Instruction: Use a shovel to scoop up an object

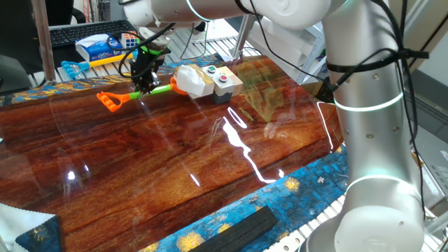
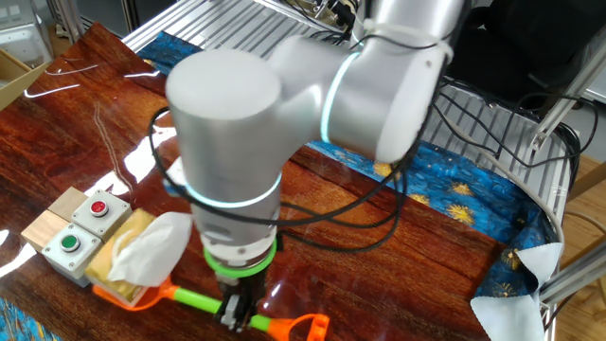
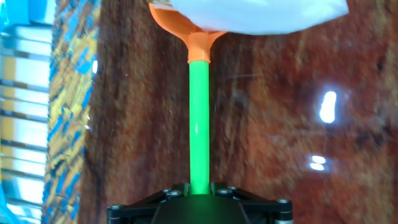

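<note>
Gripper [image 1: 145, 88] points down, clamped on the green shaft of the shovel [image 1: 133, 96] near its orange handle end, close to the far edge of the surface [image 1: 210, 175]. The orange blade sits under the object [image 2: 142, 254], a white crumpled wrapper lump with a tan part, which lies on the blade and touches the beige button box [image 2: 76, 227] beside it. Object looks light, soft and loosely seated, likely to slide or tip off if the blade tilts, so the hold belongs on the stiff, slick plastic shaft, kept level.
</note>
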You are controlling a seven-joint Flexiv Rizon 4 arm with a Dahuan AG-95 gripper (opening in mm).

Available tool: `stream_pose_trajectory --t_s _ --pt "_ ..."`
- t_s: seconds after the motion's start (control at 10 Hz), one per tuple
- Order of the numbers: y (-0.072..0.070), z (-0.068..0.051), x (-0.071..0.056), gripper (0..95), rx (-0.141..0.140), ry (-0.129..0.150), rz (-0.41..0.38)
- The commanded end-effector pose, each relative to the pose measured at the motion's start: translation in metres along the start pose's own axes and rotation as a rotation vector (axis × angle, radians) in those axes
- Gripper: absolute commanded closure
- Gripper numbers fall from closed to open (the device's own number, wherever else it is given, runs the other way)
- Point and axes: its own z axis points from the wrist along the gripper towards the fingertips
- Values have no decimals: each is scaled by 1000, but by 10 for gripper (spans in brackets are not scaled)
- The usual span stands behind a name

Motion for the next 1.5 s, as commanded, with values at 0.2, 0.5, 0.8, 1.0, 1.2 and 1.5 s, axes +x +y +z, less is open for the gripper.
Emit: stream_pose_trajectory --t_s 0.2,0.5,0.8,1.0,1.2,1.5 --pt "-22 1 4 950 1 -20 -18" --pt "-38 -2 13 950 13 -51 3" --pt "-46 -7 22 950 18 -44 8" --pt "-43 -6 23 950 30 -48 34" --pt "-43 -6 23 950 46 -64 56" --pt "-43 -6 23 950 48 -65 59"
